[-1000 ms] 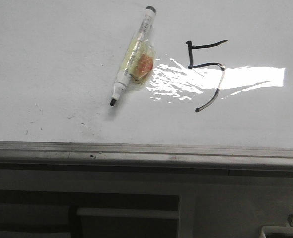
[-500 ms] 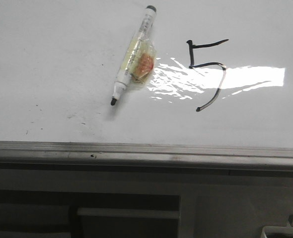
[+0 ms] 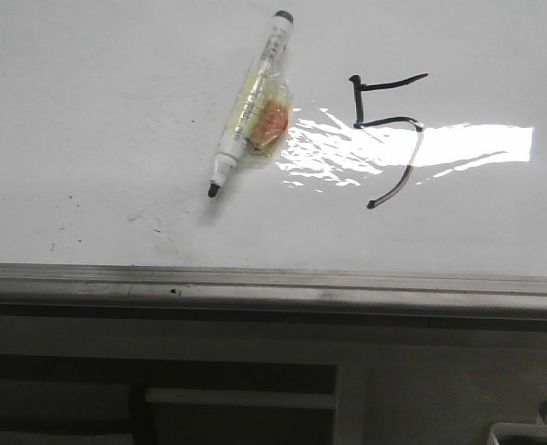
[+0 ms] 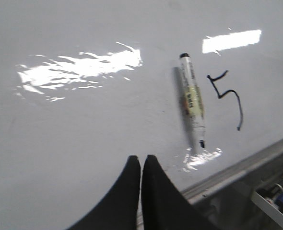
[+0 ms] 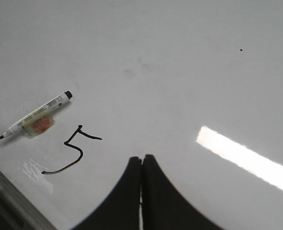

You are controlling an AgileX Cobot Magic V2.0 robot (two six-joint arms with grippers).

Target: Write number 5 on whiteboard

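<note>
A black hand-drawn number 5 [image 3: 385,130] stands on the glossy whiteboard [image 3: 88,102], right of centre, partly crossed by glare. It also shows in the left wrist view [image 4: 228,93] and the right wrist view [image 5: 72,148]. An uncapped marker [image 3: 248,107] with a taped yellow-orange wrap lies flat on the board left of the 5, tip toward the rail; it shows in both wrist views [image 4: 193,100] [image 5: 33,120]. My left gripper [image 4: 141,159] is shut and empty above the board. My right gripper [image 5: 142,158] is shut and empty above the board, to the right of the 5.
A grey metal edge rail [image 3: 273,287] runs along the board's near side. Faint dark specks [image 3: 69,199] dot the board at the left. Beyond the rail, a tray with marker caps [image 4: 278,196] shows in the left wrist view.
</note>
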